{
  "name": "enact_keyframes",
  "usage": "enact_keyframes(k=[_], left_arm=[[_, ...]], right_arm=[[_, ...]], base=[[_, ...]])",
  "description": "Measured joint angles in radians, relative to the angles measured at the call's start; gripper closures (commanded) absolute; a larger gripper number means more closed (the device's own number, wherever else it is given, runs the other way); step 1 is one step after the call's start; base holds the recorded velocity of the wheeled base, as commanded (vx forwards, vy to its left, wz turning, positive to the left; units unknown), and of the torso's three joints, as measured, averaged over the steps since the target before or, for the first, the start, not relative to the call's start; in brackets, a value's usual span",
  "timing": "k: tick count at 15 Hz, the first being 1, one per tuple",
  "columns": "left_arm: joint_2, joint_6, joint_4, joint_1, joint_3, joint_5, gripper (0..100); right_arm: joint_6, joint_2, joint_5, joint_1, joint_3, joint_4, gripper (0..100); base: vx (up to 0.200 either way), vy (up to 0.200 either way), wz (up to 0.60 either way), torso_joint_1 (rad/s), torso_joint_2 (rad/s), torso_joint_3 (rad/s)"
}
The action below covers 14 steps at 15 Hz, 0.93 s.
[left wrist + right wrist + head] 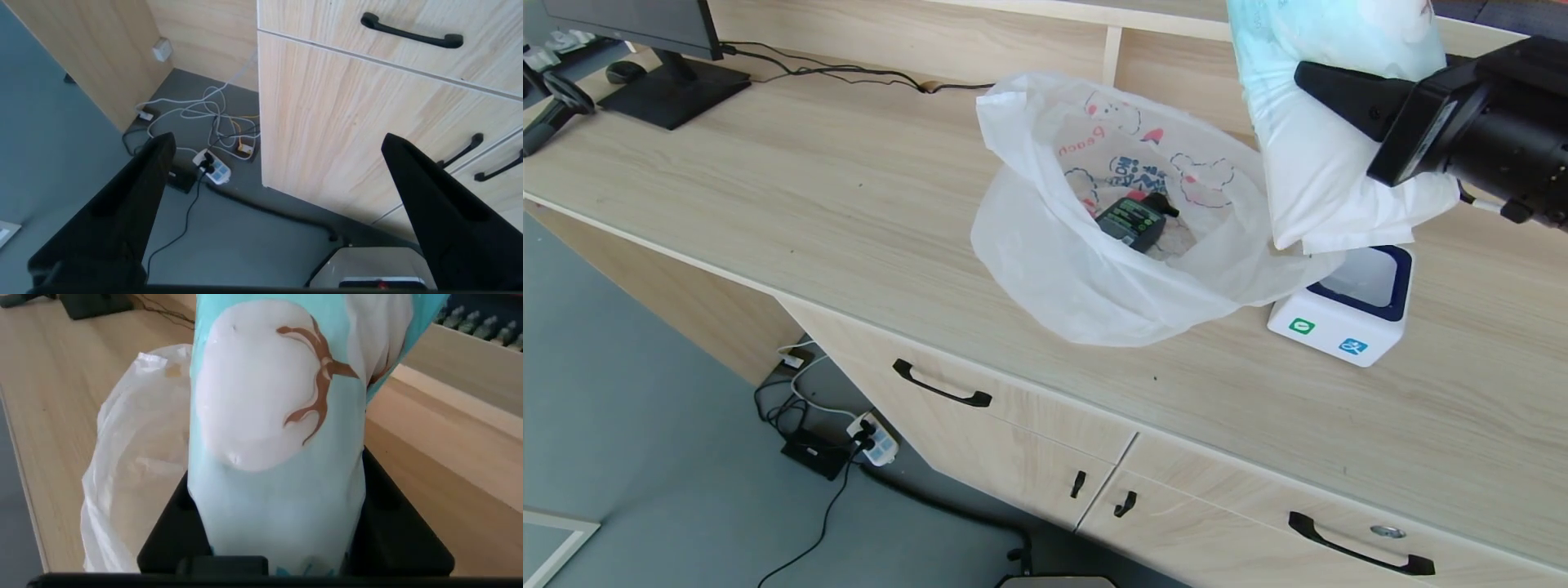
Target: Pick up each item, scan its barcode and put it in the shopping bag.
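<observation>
My right gripper (1327, 86) is shut on a soft white and light-blue packet (1319, 139), holding it in the air above the white barcode scanner (1352, 306) and the right rim of the shopping bag (1094, 278). In the right wrist view the packet (278, 433) sits between the black fingers (167, 535), with the bag (135, 482) beyond it. The white printed bag stands open on the counter with a dark bottle (1135, 220) lying inside. My left gripper (278, 212) hangs low beside the cabinet, open, with nothing between its fingers.
The wooden counter (768, 204) carries a monitor stand (674, 90) and cables at the back left. Drawers with black handles (941, 385) run below the front edge. A power strip and cords (214, 167) lie on the floor near the cabinet.
</observation>
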Motion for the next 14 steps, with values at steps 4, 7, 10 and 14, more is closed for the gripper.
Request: enact_keyframes(k=[4,7,10,14], left_arm=[[0.000,0.001,0.000,0.000,0.000,0.000,0],[0.000,0.000,0.000,0.000,0.000,0.000,0],[0.000,-0.001,0.000,0.000,0.000,0.001,0],[0.000,-0.006,0.000,0.000,0.000,0.001,0]], right_arm=[[0.079,0.124,-0.003,0.087,-0.092,-0.075,100],[0.086,0.251,0.000,0.107,-0.129,-0.241,100],[0.074,0.314,0.028,0.108,-0.111,-0.261,100],[0.028,0.338,0.028,0.108,-0.054,-0.267,100]], base=[[0.000,0.000,0.00,0.000,0.00,0.000],[0.000,0.000,0.00,0.000,0.00,0.000],[0.000,0.000,0.00,0.000,0.00,0.000],[0.000,0.000,0.00,0.000,0.00,0.000]])
